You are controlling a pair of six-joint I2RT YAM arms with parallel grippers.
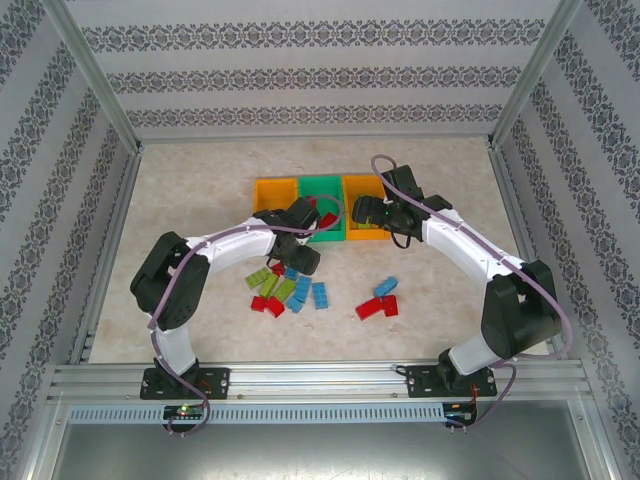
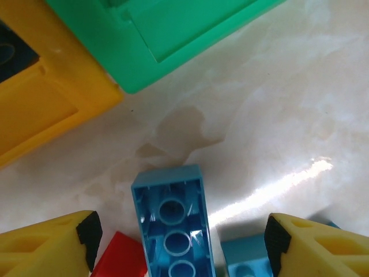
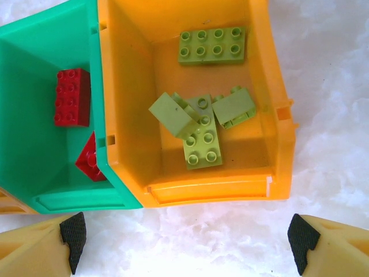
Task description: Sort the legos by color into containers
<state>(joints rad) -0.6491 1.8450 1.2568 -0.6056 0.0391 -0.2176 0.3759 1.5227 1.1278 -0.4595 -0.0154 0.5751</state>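
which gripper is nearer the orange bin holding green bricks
right. the right gripper hovers over the inside of the orange bin; the left gripper straddles a blue brick in front of the green bin.

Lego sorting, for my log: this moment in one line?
left jaws: open astride blue brick; right jaws: open, empty; orange bin: green bricks; green bin: red bricks

Two arms [image 1: 225, 245]: white links, black joints, black bases [image 1: 175, 383]. Lilac cable [image 1: 566, 312] along each. Yellow fingers [image 2: 40, 248], black pads [image 2: 89, 234] on left gripper [image 2: 182, 238], right gripper [image 3: 188, 241].
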